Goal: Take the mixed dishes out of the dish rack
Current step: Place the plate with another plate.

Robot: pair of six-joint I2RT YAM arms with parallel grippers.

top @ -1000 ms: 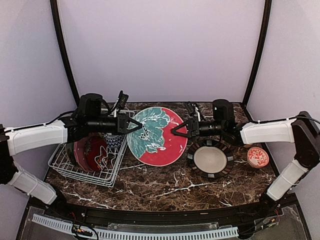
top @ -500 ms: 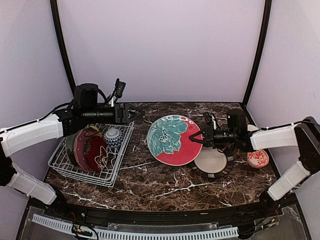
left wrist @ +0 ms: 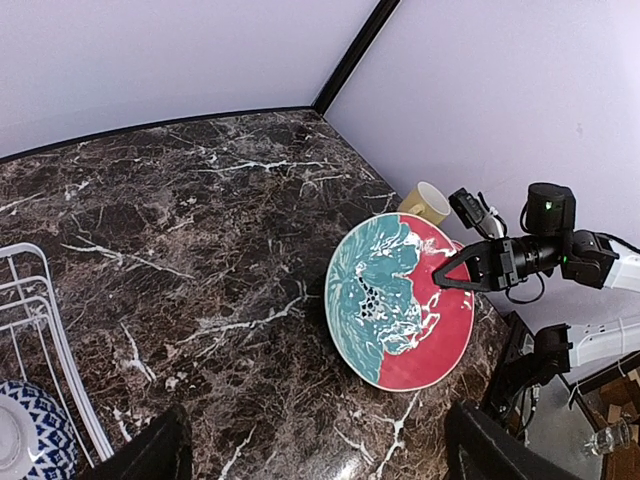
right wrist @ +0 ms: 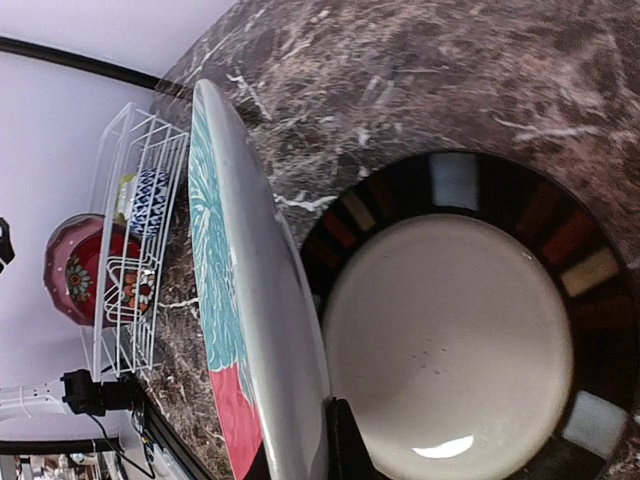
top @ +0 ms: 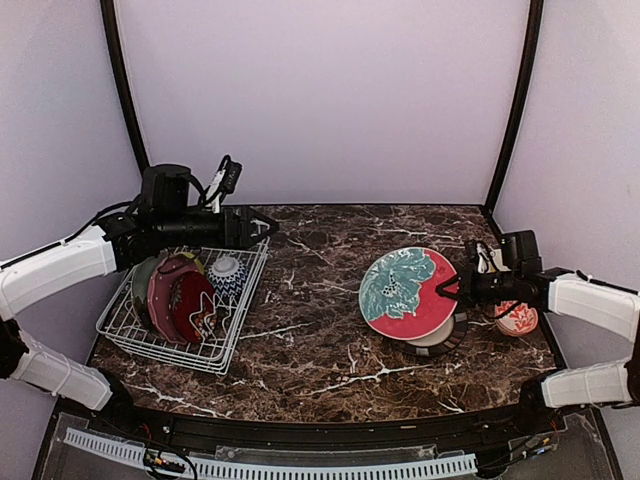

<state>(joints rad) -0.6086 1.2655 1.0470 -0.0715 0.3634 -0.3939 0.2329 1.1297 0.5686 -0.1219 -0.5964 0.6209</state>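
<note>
The right gripper (top: 447, 290) clamps the red-teal plate (top: 405, 290) by its rim, tilted just above the striped plate (right wrist: 470, 330), likely for stacking; the left gripper (top: 262, 228) gapes empty.

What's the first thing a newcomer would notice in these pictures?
The big red-and-teal floral plate, held tilted by the right hand over a dark-rimmed plate at the right. Next, the white wire dish rack on the left, with dark red plates standing in it.
</note>
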